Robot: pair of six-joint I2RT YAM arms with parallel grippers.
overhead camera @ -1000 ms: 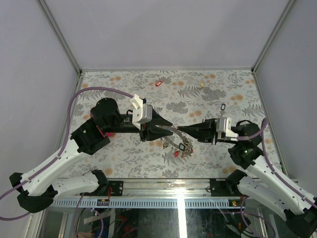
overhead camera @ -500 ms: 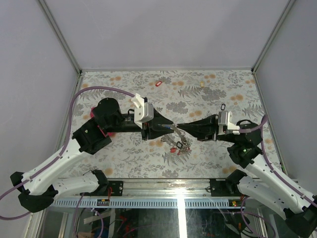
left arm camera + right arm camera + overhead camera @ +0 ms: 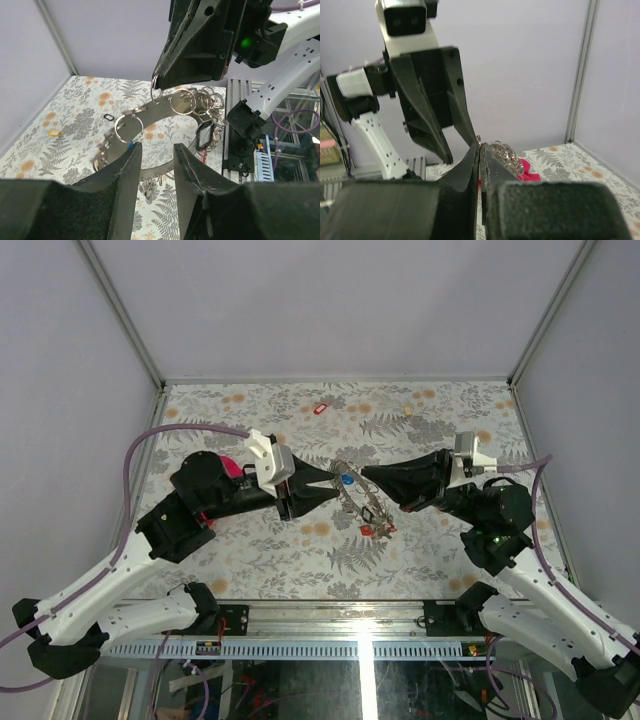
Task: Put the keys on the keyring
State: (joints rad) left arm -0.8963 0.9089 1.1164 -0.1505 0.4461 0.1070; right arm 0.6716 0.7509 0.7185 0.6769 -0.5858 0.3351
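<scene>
The keyring (image 3: 365, 505) hangs tilted above the table between both arms, fringed with small split rings and keys with a blue tag (image 3: 347, 480) and red tags (image 3: 367, 530). My right gripper (image 3: 366, 474) is shut on its upper edge; in the right wrist view the pressed fingers (image 3: 479, 145) end at the silver rings (image 3: 502, 150). My left gripper (image 3: 157, 146) stands part open. The keyring's near band (image 3: 157, 167) crosses behind the gap and nothing is pinched there. Loose keys lie on the table: red (image 3: 320, 408), cream (image 3: 408, 412), black (image 3: 108, 117).
A magenta cloth (image 3: 228, 466) lies under the left arm's wrist and shows as a patch of cloth (image 3: 527, 170) in the right wrist view. Grey walls and metal posts enclose the floral table (image 3: 250, 560). The arm bases and a rail run along the near edge.
The right gripper rose, and both grippers moved slightly toward the back of the table. The keyring rose a little with the right gripper and now hangs tilted. The left arm drew back slightly leftward.
</scene>
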